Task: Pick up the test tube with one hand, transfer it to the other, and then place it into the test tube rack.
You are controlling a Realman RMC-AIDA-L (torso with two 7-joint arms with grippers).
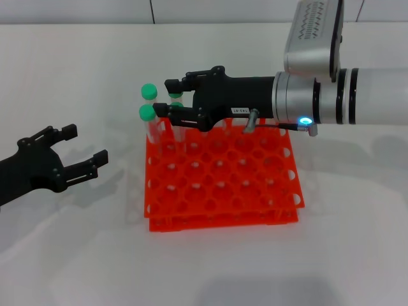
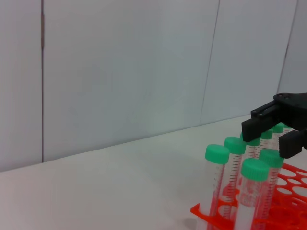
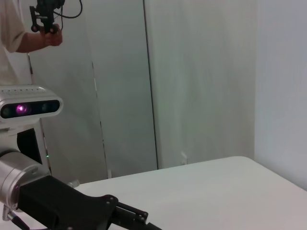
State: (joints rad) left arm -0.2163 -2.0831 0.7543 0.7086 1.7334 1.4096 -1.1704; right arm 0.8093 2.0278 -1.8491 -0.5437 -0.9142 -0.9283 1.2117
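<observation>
Hovering right gripper (image 1: 167, 101) over the test tube rack (image 1: 223, 178).

The head camera looks down at the orange rack (image 1: 223, 172). The left wrist camera sees the rack's corner (image 2: 211, 213) low and close. The right wrist camera faces the wall.

Black label-bearing right gripper (image 1: 167, 100) covers the far-left corner of the bright orange-red plastic rack (image 1: 223, 185); green-capped clear tubes (image 1: 148, 102) there partly hidden, count unclear. Left wrist view: rack cut off at picture's edge.
</observation>
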